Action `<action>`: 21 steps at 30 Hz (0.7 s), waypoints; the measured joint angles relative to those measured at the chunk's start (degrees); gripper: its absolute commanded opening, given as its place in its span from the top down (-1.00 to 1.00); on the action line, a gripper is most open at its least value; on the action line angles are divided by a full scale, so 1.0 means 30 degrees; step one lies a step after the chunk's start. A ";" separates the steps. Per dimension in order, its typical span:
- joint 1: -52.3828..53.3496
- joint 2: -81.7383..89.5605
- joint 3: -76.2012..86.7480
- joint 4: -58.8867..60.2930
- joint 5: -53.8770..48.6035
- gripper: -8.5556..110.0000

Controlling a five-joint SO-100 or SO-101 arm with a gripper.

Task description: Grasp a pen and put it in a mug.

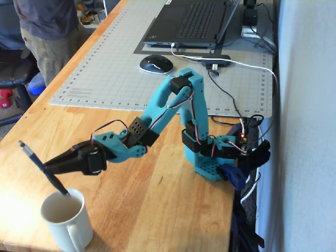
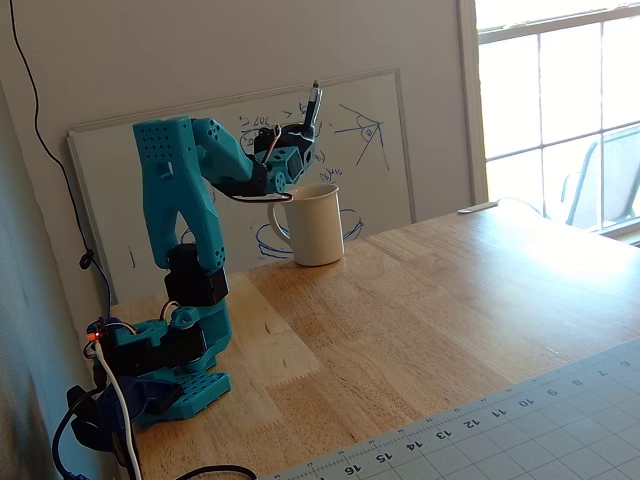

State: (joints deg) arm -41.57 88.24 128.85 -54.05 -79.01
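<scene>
My gripper (image 1: pixel 48 168) is shut on the dark pen (image 1: pixel 39 167), which tilts with its top end up and to the left. The pen's lower tip sits at the open mouth of the off-white mug (image 1: pixel 64 218), near the table's front left corner. In the other fixed view the gripper (image 2: pixel 305 135) hangs just above and left of the mug (image 2: pixel 313 224), with the pen (image 2: pixel 313 103) sticking up from it. The mug's handle faces left there. The pen's lower end is hidden behind the gripper and mug rim in that view.
A grey cutting mat (image 1: pixel 121 63) carries a laptop (image 1: pixel 191 23) and a mouse (image 1: pixel 156 64). A person (image 1: pixel 50 31) stands at the table's far left edge. The arm's base (image 1: pixel 212 155) is at the right edge with cables. A whiteboard (image 2: pixel 370 150) leans behind the mug.
</scene>
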 measured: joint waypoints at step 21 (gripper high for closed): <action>0.0000 -0.1523 0.0000 0.0000 0.0000 0.71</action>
State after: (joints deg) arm -41.57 83.67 128.85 -54.05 -79.01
